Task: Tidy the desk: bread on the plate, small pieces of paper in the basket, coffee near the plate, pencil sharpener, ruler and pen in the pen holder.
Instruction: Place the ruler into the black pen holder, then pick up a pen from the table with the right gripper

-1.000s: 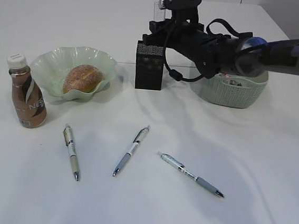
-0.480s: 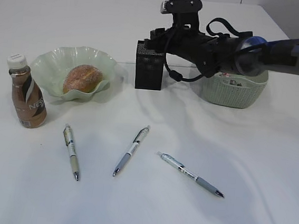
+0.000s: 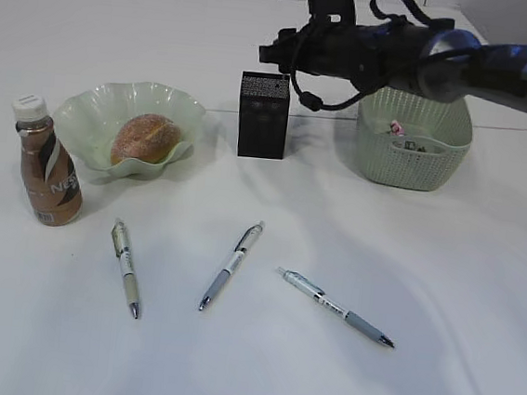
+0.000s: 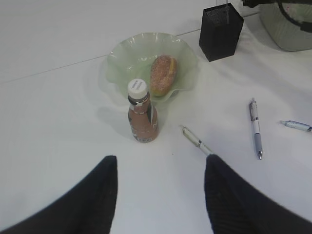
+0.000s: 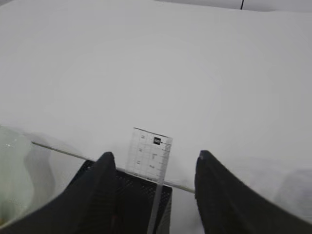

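Observation:
The black mesh pen holder [image 3: 263, 115] stands mid-table. A clear ruler [image 5: 148, 156] stands upright in it, free between the fingers of my open right gripper [image 5: 155, 154] [image 3: 273, 54], which hovers just above and behind the holder. Three pens lie on the table in front [image 3: 127, 267], [image 3: 232, 264], [image 3: 337, 307]. The bread [image 3: 146, 138] lies on the green wavy plate [image 3: 94, 111], with the coffee bottle [image 3: 49, 175] next to it. My left gripper [image 4: 161, 158] is open and empty above bare table, short of the bottle [image 4: 142, 117]. No pencil sharpener shows.
The green basket [image 3: 417, 152] stands right of the holder, with small scraps inside. The right arm stretches over the basket's top. In the left wrist view a pen [image 4: 197, 141] lies close to the right finger.
The right gripper has let go of the ruler, which now stands in the pen holder. The gripper has lifted up and back from the holder.

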Motion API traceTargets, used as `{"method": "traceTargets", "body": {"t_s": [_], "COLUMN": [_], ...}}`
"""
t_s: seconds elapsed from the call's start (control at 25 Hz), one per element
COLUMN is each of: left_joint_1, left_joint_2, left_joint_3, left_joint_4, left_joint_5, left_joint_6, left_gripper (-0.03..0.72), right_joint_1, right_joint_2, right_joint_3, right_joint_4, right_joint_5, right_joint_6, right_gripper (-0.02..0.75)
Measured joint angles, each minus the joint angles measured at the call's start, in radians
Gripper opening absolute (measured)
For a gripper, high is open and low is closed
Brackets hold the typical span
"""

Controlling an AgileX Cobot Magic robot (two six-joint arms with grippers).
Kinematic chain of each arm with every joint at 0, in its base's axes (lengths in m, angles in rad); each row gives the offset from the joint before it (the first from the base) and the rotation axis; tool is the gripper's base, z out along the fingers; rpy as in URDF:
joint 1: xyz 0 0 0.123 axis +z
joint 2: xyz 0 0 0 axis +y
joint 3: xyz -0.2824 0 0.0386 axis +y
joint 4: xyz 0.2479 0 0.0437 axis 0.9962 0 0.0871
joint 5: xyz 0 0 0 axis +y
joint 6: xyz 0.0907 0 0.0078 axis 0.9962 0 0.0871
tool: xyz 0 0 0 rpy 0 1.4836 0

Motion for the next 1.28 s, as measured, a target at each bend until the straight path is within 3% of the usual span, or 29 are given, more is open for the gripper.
{"method": "traceTargets", "body": {"t_s": [0.24, 0.28, 0.44, 0.92, 1.0, 1.28], "left_joint_1": [0.000, 0.000, 0.000, 0.000, 0.000, 0.000], "left_joint_2": [0.000, 0.000, 0.000, 0.000, 0.000, 0.000], "left_joint_3": [0.000, 0.000, 0.000, 0.000, 0.000, 0.000], "left_joint_4": [0.000, 0.000, 0.000, -0.003, -0.007, -0.018], "left_joint_5": [-0.002, -0.002, -0.002, -0.004, -0.005, -0.005], "left_joint_6": [0.000, 0.000, 0.000, 0.000, 0.000, -0.030], "left_gripper": [0.401, 0.401, 0.401, 0.400, 0.400, 0.400], "right_joint_1": [0.008, 0.014, 0.024, 0.024, 0.024, 0.024], "right_joint_2": [0.000, 0.000, 0.000, -0.123, -0.186, -0.274], "right_joint_3": [-0.112, -0.171, -0.255, -0.277, -0.278, -0.278], "right_joint_4": [0.000, 0.002, 0.004, 0.048, 0.106, 0.177], "right_joint_5": [0.215, 0.320, 0.480, 0.813, 0.937, 1.149], "right_joint_6": [0.001, 0.001, 0.001, -0.127, -0.198, -0.275], "right_gripper": [0.419, 0.419, 0.419, 0.419, 0.419, 0.419]}}
